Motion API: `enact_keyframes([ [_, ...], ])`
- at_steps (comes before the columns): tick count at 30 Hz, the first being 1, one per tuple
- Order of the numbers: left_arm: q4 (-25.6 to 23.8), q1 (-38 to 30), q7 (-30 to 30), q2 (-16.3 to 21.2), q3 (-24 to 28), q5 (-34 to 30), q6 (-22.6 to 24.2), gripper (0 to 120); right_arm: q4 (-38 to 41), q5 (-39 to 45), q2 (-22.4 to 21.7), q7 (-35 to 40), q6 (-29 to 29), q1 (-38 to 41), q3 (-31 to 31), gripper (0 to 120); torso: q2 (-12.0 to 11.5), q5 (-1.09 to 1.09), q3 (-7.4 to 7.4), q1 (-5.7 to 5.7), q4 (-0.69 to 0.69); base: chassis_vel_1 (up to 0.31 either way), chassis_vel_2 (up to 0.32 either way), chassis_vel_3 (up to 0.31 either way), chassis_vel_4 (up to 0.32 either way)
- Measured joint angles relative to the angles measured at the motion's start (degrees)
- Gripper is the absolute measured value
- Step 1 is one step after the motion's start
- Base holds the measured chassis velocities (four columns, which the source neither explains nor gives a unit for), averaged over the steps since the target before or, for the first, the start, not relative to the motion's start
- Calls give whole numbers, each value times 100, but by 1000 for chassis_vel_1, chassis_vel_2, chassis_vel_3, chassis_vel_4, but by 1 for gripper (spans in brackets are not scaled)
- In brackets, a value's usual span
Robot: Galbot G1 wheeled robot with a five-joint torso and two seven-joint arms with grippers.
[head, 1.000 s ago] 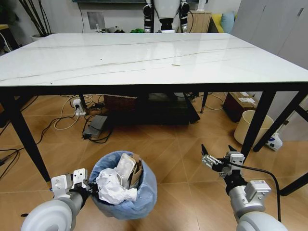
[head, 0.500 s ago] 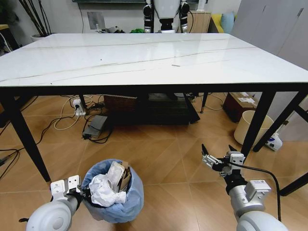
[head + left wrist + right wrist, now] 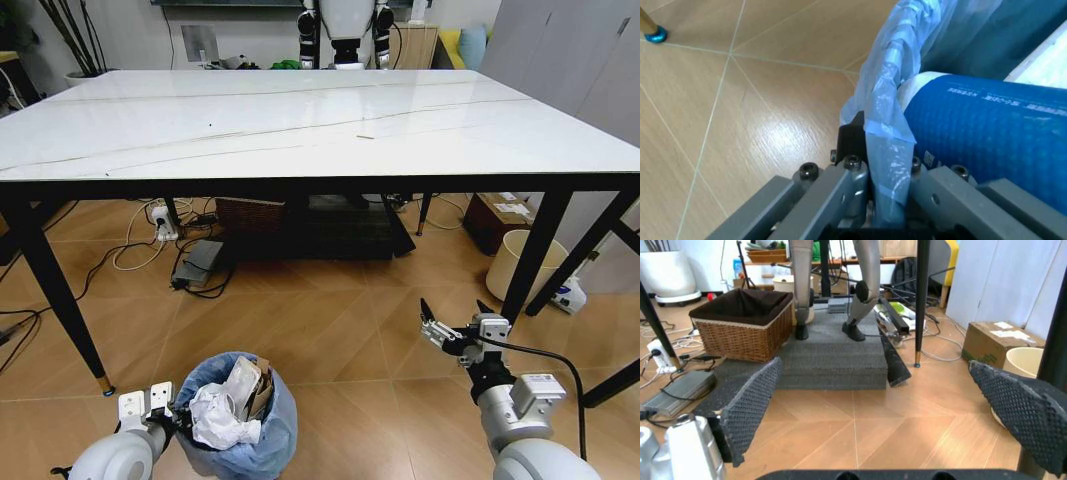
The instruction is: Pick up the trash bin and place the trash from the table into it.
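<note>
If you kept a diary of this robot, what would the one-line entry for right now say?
left claw: shut on trash bin rim, low by floor | right claw: open, idle, empty | trash: in bin | table: bare top

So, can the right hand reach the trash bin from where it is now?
Probably yes. The right hand hangs open above bare floor, apart from the trash bin, with nothing standing between them. The left hand already grips the bin's rim.

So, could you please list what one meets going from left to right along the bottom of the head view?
Left gripper, clamped on the rim → trash bin holding the trash → bare wooden floor → right gripper, open.
</note>
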Motion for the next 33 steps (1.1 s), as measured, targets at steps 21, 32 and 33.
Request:
enact_keyframes([
  [21, 659, -65, 889, -49, -1, 648, -408, 0, 51, 26, -33, 6, 2, -34, 39, 100, 11, 0, 9, 3, 0, 0, 0, 0, 0],
  [32, 816, -112, 905, -53, 12, 734, -488, 0, 50, 27, -33, 6, 2, -32, 53, 100, 13, 0, 11, 4, 0, 0, 0, 0, 0],
  [33, 816, -112, 905, -53, 12, 734, -488, 0, 50, 27, -33, 6, 2, -32, 53, 100, 13, 0, 11, 4, 0, 0, 0, 0, 0],
])
